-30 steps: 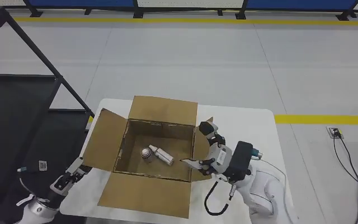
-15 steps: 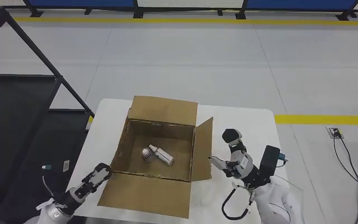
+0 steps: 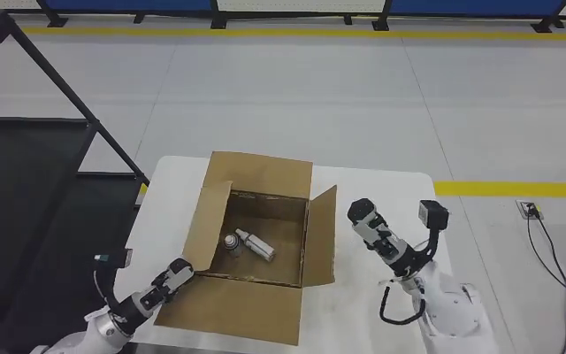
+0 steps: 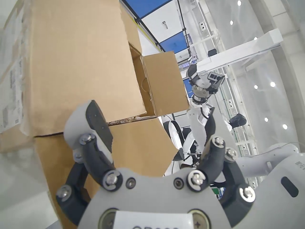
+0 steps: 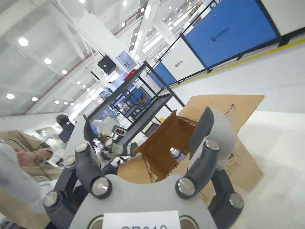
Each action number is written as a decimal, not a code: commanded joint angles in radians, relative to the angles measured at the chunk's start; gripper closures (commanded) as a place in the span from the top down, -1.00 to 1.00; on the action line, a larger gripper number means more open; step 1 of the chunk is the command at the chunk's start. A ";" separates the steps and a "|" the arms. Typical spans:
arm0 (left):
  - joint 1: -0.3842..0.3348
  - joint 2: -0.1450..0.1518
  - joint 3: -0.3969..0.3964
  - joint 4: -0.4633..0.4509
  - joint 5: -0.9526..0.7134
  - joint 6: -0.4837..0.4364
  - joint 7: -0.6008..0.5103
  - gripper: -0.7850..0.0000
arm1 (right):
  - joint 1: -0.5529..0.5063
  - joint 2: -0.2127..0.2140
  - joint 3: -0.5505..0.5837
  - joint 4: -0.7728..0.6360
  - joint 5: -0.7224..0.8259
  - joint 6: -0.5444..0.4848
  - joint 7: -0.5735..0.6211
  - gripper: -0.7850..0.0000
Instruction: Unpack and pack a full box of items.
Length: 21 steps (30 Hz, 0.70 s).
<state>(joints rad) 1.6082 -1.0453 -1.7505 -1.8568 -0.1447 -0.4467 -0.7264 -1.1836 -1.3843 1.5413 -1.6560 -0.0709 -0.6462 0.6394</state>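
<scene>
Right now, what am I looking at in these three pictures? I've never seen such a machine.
This is a two-armed robot at a white table. One picture looks down from above its arms; the other two come from a camera on each wrist. On the table stands an open cardboard box with a small bottle and a round item lying inside. The left tool sits by the box's near left corner, the right tool off its right side. Both are open and hold nothing.
</scene>
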 commanded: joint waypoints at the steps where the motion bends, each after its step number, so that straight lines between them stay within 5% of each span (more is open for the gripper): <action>1: -0.007 0.001 0.007 -0.001 0.005 0.005 -0.003 1.00 | 0.025 0.010 0.011 0.032 0.140 0.044 0.126 1.00; 7: -0.038 0.002 0.033 -0.001 0.022 0.024 -0.012 1.00 | 0.110 0.029 -0.018 0.110 0.203 0.169 0.321 1.00; 21: -0.093 0.004 0.094 0.022 0.044 0.044 -0.020 1.00 | 0.345 0.017 -0.251 0.280 0.168 0.259 0.361 1.00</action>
<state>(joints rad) 1.5169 -1.0412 -1.6596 -1.8362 -0.0994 -0.4025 -0.7473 -0.8594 -1.3648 1.3117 -1.3941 0.1012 -0.3936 1.0030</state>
